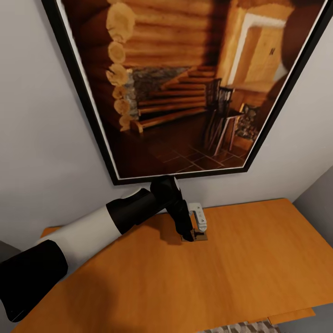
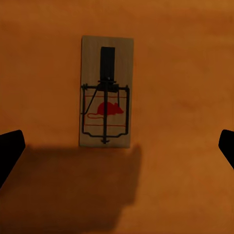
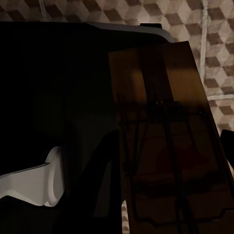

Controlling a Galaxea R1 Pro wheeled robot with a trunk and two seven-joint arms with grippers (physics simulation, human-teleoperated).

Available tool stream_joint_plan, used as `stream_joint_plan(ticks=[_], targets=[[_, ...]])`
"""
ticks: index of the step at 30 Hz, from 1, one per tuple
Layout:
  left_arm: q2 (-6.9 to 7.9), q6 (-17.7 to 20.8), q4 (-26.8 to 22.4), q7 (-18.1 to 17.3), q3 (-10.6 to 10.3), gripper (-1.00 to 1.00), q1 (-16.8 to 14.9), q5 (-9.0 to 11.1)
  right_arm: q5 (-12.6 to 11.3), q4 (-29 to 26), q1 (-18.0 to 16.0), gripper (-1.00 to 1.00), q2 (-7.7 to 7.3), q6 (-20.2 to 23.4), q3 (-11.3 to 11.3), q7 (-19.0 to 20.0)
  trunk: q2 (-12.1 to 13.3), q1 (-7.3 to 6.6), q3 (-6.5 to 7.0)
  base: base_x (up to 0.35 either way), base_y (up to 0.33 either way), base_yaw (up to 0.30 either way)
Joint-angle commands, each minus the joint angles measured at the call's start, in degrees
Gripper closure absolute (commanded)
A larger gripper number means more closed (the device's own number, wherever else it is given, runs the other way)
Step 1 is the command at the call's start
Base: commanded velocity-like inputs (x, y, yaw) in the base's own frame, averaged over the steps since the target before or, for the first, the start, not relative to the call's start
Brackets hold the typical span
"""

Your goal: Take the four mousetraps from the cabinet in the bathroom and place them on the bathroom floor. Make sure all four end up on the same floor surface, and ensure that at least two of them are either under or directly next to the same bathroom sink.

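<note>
One mousetrap (image 2: 106,92) lies flat on the orange-brown cabinet top (image 1: 259,259), a pale wooden rectangle with a black wire bar and a red mouse print. In the head view that mousetrap (image 1: 200,236) peeks out just under my left gripper (image 1: 189,233), which hangs right above it. My left gripper (image 2: 117,146) is open, its dark fingertips (image 2: 9,151) standing wide at either side of the trap and apart from it. In the right wrist view a second mousetrap (image 3: 180,78) sits close and dim in my right gripper (image 3: 168,151), which is shut on it above the cube-patterned bathroom floor (image 3: 214,44).
A large black-framed picture (image 1: 185,83) of a log cabin interior hangs on the grey wall just behind the cabinet. A strip of patterned floor (image 1: 240,328) shows below the cabinet's front edge. My own dark body (image 3: 58,97) stands beside the right gripper.
</note>
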Motion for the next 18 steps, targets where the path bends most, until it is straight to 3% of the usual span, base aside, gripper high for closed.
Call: stream_joint_plan(ticks=[1,18], targets=[[-0.02,0.37,-0.04,-0.58,0.01,-1.0,-0.04,-0.59,-0.72,0.11,-0.03,1.0,0.01,-0.27,0.33,0.39,-0.1,0.03,-0.17,0.0,0.0,0.0],[-0.1,0.37,-0.11,-0.53,0.01,-1.0,-0.02,-0.65,-0.7,0.11,-0.02,1.0,0.01,-0.27,0.34,0.39,-0.1,0.03,-1.5,0.0,0.0,0.0]])
